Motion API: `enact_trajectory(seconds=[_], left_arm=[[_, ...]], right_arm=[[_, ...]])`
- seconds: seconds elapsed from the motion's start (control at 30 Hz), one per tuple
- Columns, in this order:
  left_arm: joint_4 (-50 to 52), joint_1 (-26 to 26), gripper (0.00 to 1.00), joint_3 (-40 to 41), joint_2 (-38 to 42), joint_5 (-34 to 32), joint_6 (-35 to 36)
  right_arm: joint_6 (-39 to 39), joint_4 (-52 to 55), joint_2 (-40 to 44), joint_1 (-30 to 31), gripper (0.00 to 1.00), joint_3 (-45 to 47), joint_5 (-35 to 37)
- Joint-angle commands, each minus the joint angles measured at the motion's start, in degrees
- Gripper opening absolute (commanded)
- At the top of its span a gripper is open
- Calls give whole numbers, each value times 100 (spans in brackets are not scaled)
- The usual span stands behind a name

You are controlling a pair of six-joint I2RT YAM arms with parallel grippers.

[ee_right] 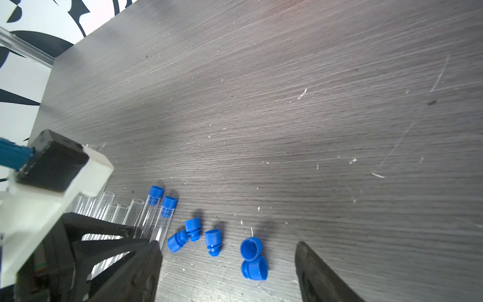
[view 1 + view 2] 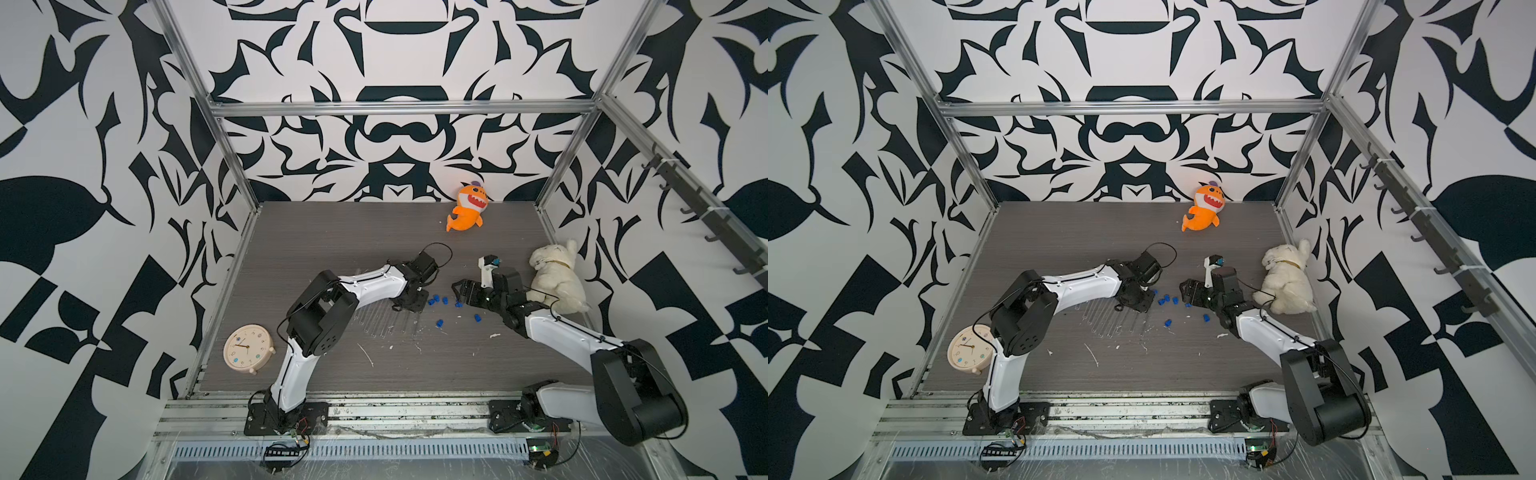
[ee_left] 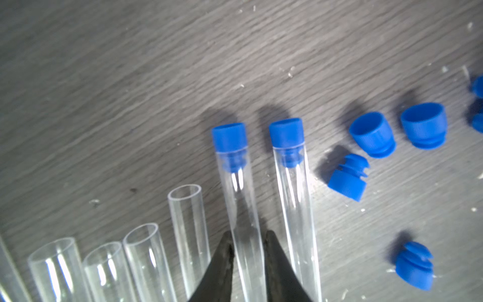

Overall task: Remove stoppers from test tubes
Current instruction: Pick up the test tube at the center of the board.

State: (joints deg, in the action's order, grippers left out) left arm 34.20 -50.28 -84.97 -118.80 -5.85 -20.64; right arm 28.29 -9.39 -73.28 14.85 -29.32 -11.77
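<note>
Left wrist view: left gripper [image 3: 248,232] clamped on a capped test tube [image 3: 239,188]; right wrist view: right gripper [image 1: 227,244] gaping wide.

On the grey table [image 2: 332,232], the white plush dog [image 2: 557,278] lies far right, the orange shark [image 2: 467,208] at the far wall, the clock [image 2: 248,347] near left. Mid-table lies a row of test tubes [image 3: 188,214], most uncorked; the gripped one and its right neighbour [image 3: 292,188] carry blue stoppers [image 3: 230,137]. Loose stoppers [image 3: 372,133] are scattered just right of the row, some below the right gripper's spread jaws.
</note>
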Motion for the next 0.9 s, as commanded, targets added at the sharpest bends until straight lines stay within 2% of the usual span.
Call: enact_trajectory(seconds=[0.0, 0.23, 0.53, 0.87], left_arm=[[201, -16, 19, -11, -161, -56, 28], [184, 13, 8, 42, -46, -22, 25], [-26, 141, 2, 339, 650, 217, -10], [-483, 177, 0, 920, 1504, 398, 16]], right_arm=[[-60, -195, 191, -39, 80, 31, 18], [-125, -339, 150, -44, 80, 11, -381], [-78, -1156, 11, -39, 80, 91, -1519], [-34, -1479, -138, -44, 80, 18, -1818]])
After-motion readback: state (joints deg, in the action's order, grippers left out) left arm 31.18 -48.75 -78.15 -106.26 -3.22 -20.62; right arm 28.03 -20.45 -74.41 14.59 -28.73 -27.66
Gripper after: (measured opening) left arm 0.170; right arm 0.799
